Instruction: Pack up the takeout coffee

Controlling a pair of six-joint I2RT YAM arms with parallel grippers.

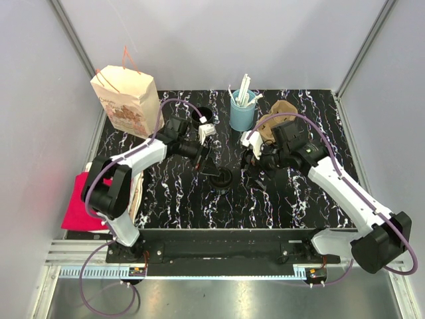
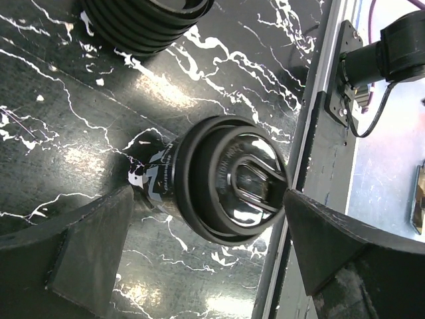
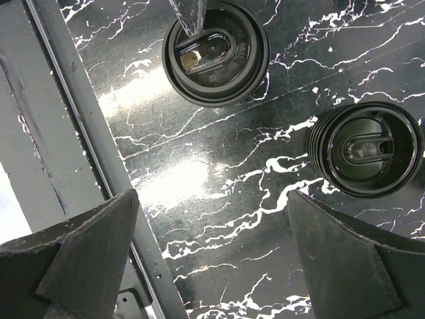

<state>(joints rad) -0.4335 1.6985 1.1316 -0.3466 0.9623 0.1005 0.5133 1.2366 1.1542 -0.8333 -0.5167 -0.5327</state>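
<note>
Coffee (image 1: 221,179): lidded, upright on table (image 1: 172,199), near centre. Left gripper (image 1: 206,161): at coffee's 11 o'clock, jaws spread wide to either side of the lid, gripping nothing. Right gripper (image 1: 254,165): at coffee's 2 o'clock, likewise wide open and empty, over bare tabletop beside lid stack (image 3: 365,149).

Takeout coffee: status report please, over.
Left hand open at coffee. Right hand open, empty. Coffee upright, lidded, not gripped. Lid stack apart, not blocking.
</note>
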